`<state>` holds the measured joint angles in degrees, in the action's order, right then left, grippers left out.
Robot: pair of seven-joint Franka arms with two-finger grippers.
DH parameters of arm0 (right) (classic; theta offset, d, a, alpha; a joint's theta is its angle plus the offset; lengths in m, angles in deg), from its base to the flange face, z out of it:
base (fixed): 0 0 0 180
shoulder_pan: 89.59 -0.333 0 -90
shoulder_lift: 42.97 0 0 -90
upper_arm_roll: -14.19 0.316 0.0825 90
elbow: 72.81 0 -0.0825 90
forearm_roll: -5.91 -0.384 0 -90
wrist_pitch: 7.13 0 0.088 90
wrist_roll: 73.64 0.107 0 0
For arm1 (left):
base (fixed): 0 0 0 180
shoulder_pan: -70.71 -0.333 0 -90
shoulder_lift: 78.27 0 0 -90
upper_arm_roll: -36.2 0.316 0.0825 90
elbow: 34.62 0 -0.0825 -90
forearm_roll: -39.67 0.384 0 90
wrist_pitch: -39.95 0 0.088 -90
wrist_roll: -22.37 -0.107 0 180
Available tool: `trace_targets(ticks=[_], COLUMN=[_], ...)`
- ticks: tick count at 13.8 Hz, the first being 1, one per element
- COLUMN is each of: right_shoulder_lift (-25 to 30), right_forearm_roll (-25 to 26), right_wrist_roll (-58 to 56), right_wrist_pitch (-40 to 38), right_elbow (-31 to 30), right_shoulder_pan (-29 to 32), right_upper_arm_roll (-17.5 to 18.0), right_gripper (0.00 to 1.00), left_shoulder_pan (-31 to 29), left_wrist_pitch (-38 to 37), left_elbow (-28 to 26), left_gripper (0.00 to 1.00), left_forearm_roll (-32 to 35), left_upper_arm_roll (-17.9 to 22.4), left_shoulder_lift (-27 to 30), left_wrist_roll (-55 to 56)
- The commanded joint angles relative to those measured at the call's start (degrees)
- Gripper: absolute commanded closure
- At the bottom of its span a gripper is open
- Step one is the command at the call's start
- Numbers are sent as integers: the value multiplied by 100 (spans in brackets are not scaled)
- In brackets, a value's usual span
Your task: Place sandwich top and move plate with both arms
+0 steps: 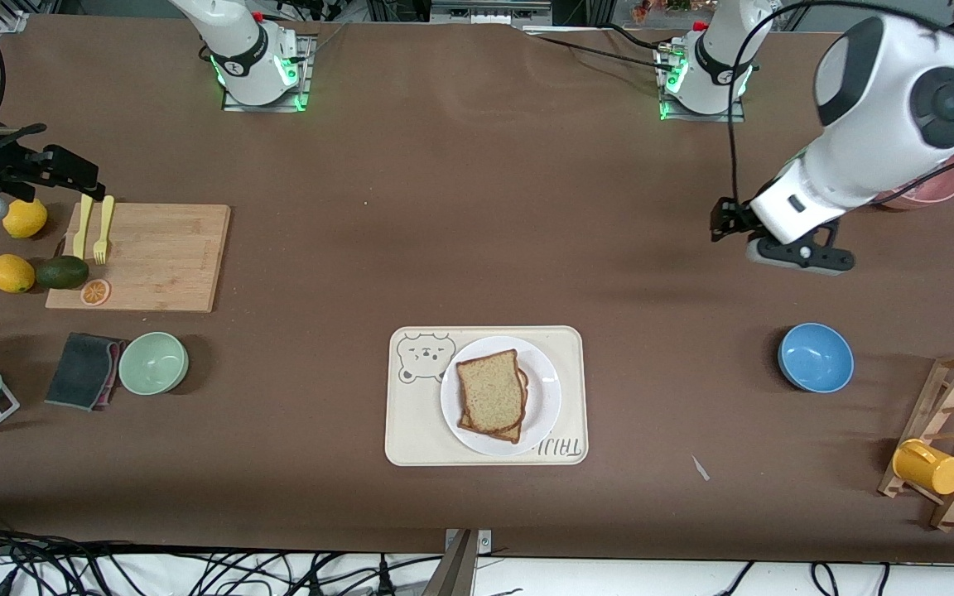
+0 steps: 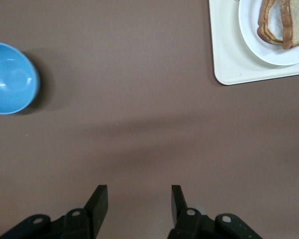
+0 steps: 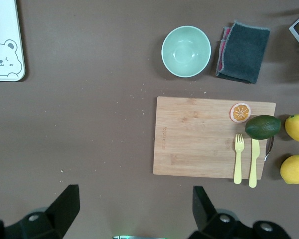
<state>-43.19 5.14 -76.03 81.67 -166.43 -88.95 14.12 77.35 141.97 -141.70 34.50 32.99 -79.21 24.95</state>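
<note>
The sandwich top (image 1: 489,389) lies on the stack on the plate (image 1: 545,410), near the surface's front-camera edge. The left pincer (image 2: 138,201) hangs part-spread and empty over bare surface. The right pincer (image 3: 134,206) waits wide and empty at its end.

My fingers (image 2: 100,201) look like matt black plastic, hard-edged and without shine. Under them the tabletop (image 1: 477,207) is a dull brown sheet, smooth, with faint crumbs. The blue bowl (image 2: 9,78) is glossy and throws back small highlights; the pale green bowl (image 3: 186,51) has a softer sheen. The plate (image 1: 547,397) is smooth glossy white, and the tray (image 1: 411,430) under it is matt cream plastic. The sandwich top (image 1: 489,391) is porous, grainy bread with a darker crust. The cutting board (image 1: 162,257) shows bare wood grain, unvarnished. The grey cloth (image 3: 243,50) looks nappy and soft.
</note>
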Motion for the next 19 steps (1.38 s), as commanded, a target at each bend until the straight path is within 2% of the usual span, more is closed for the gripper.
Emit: trace_targets(ticks=[1, 4, 7, 9, 19], right_shoulder_lift=[22, 22, 22, 22, 22], right_forearm_roll=[-20, -20, -20, -20, -11], right_wrist_roll=[-68, -68, -68, -68, -68], right_wrist_pitch=[-65, -65, -65, -65, -65], right_elbow=[46, 46, 46, 46, 64], right_shoulder_pan=[24, 24, 24, 24, 15], right_upper_arm_roll=[-2, -2, -2, -2, 34], right_gripper=[0, 0, 0, 0, 0], left_shoulder_pan=[13, 66, 110, 110, 101], left_wrist_pitch=[-786, -1393, -1624, -1615, -1554], left_elbow=[686, 1363, 1847, 2067, 2033], left_gripper=[35, 33, 22, 0, 0], left_forearm_roll=[210, 447, 639, 746, 860], left_upper_arm_roll=[258, 505, 646, 699, 795], left_shoulder_lift=[-81, -90, -90, -72, 33], left_wrist_roll=[76, 49, 14, -3, -21])
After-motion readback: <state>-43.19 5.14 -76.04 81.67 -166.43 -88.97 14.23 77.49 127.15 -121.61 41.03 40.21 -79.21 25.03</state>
